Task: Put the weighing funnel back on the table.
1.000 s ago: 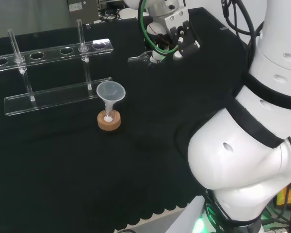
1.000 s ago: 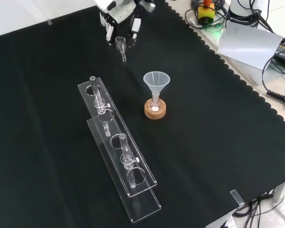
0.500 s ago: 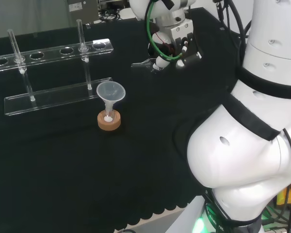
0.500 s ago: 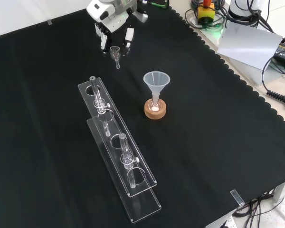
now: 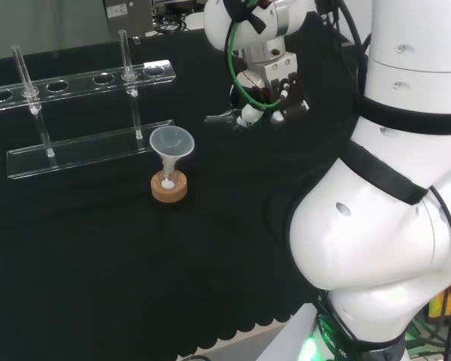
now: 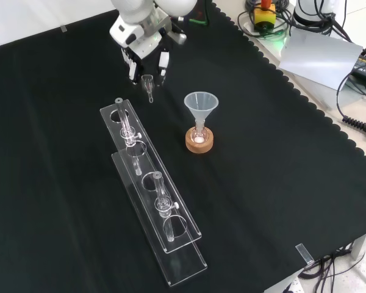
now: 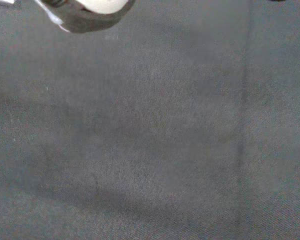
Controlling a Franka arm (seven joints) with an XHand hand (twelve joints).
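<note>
The weighing funnel (image 6: 148, 84) is a small clear scoop with a short stem, pinched between the fingers and thumb of my black and white hand (image 6: 145, 47) near the top of the front view. In the head view the hand (image 5: 274, 83) hangs low over the black cloth with the weighing funnel (image 5: 224, 118) sticking out to its left. Whether the piece touches the cloth I cannot tell. The wrist view looks at bare cloth with a blurred finger (image 7: 87, 11).
The big funnel (image 6: 200, 108) stands in a small flask on a cork ring (image 6: 199, 141). A clear tube rack (image 6: 151, 190) with two tubes lies left of it in the front view. The arm's white links (image 5: 383, 195) stand at the head view's right.
The hand has come down and moved toward the rack and the big funnel, still holding the weighing funnel, which now sits lower over the cloth.
</note>
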